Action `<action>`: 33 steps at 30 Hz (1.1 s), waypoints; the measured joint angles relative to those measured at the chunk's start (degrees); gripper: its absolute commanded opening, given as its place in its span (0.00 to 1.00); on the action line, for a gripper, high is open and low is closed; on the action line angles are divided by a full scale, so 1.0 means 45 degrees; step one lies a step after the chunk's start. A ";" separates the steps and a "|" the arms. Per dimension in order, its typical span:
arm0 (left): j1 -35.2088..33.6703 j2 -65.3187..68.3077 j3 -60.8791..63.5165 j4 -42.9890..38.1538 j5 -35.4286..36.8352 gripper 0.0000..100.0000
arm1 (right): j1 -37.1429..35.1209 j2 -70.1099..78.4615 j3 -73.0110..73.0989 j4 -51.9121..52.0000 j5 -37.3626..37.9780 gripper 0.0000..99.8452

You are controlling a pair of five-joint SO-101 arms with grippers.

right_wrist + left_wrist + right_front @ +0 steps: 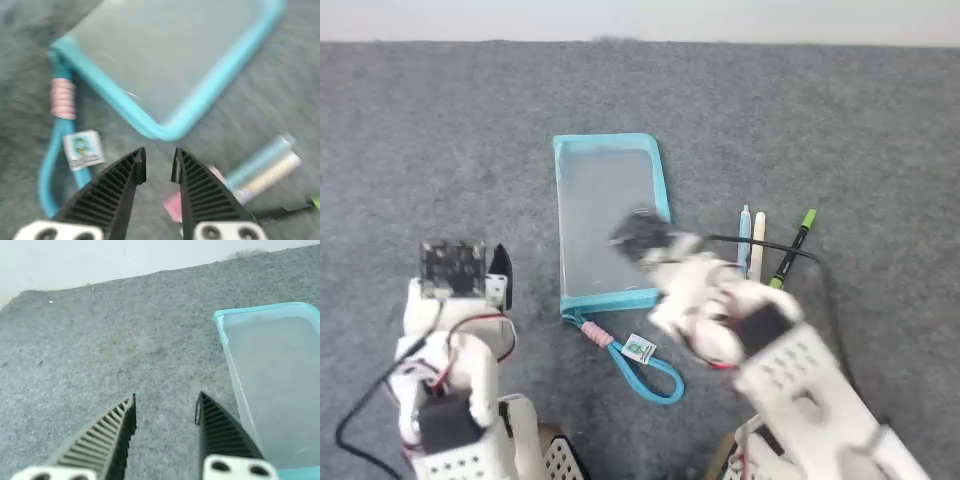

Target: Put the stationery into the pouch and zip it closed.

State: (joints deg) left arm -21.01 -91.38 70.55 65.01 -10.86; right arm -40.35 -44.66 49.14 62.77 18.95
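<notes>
From above, the pouch (pixel 605 215) lies flat, with three pens (pixel 757 245) just beside it, not yet inside. The left gripper (pixel 165 412) sits near the pouch, fingers about half open, empty. The right gripper (pixel 159 165) hangs over the pouch's corner, fingers narrowly parted, gripping nothing, still on the move.

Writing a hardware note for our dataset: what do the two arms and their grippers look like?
The left arm and right arm are white plastic with black motor blocks; red and black cables loop on the left one. The left gripper and right gripper have black, ribbed, pointed fingers on white mounts.
</notes>
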 measured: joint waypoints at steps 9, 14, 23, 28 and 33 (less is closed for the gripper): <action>-0.2891 1.0139 -0.5822 0.0000 0.0371 0.19 | -0.3536 0.3907 -0.0606 -0.2266 -0.0098 0.10; -0.5333 1.5101 -0.8322 0.0000 0.0371 0.21 | -0.3966 0.5197 -0.0606 -0.3380 -0.0117 0.10; -0.6447 1.7856 -0.9866 0.0000 0.0391 0.22 | -0.4024 0.7404 -0.1504 -0.4259 -0.1309 0.10; -0.6466 1.7856 -0.9866 0.0000 0.0410 0.22 | -0.4024 0.8967 -0.2247 -0.4298 -0.1348 0.10; -0.6466 1.7856 -0.9866 0.0000 0.0449 0.22 | -0.4024 0.9827 -0.2657 -0.4317 -0.1348 0.10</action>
State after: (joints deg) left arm -50.11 -11.03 26.15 65.01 -8.84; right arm -58.46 -0.44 37.19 43.34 12.88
